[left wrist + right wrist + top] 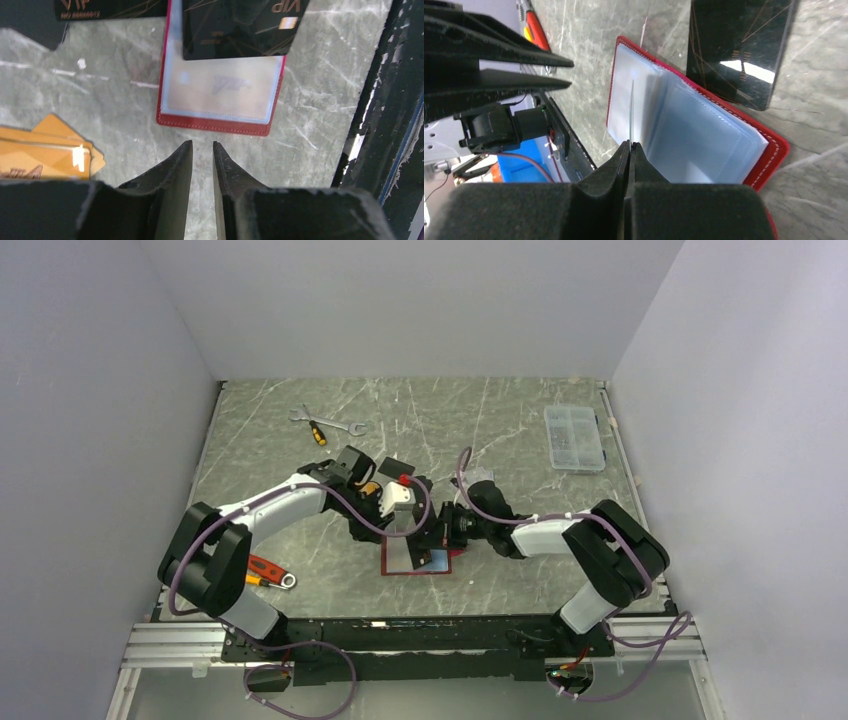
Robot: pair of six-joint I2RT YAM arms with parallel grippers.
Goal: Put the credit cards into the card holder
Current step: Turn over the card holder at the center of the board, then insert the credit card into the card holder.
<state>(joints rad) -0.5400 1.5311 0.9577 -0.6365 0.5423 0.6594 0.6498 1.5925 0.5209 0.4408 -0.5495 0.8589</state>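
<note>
The right gripper (629,146) is shut tight on one thin black card (631,107) and holds it up on its edge. The left gripper (202,150) has its jaws a little apart with nothing in them, just beside the card holder (215,124). The holder lies open in the middle of the table, toward the near edge. The black card (235,25) is held over the holder, and orange cards (45,152) sit close by. I think the cards are light, stiff and slippery, so a pinch on a short edge is best.
</note>
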